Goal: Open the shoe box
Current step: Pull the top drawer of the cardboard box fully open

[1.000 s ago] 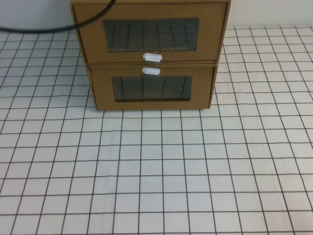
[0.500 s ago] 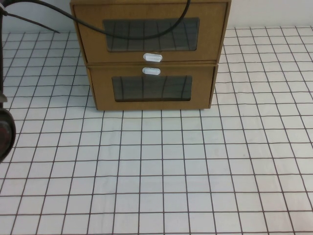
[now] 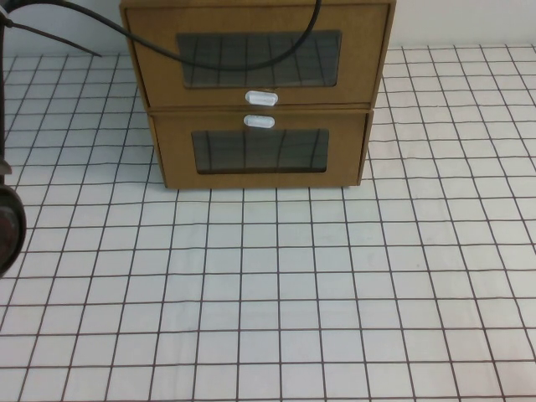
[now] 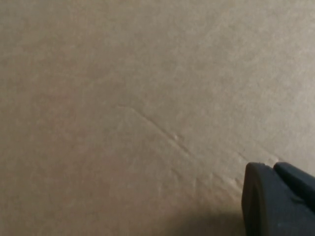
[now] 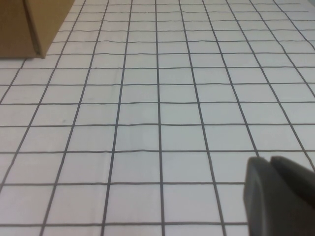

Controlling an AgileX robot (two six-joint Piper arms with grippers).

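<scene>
Two stacked cardboard shoe boxes sit at the far middle of the gridded surface, both fronts flush, white pull tabs untouched. Judged: opening not begun, the whole pull remains. Fingers pressed together, the left gripper hovers close to plain cardboard; the right gripper, likewise closed and empty, hangs low over bare surface beside the boxes.

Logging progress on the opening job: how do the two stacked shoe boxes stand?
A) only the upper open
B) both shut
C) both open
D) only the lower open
B: the upper shoe box and lower shoe box both sit flush, shut; the left end effector faces bare cardboard close up, and the right end effector hangs shut above the gridded table.
</scene>
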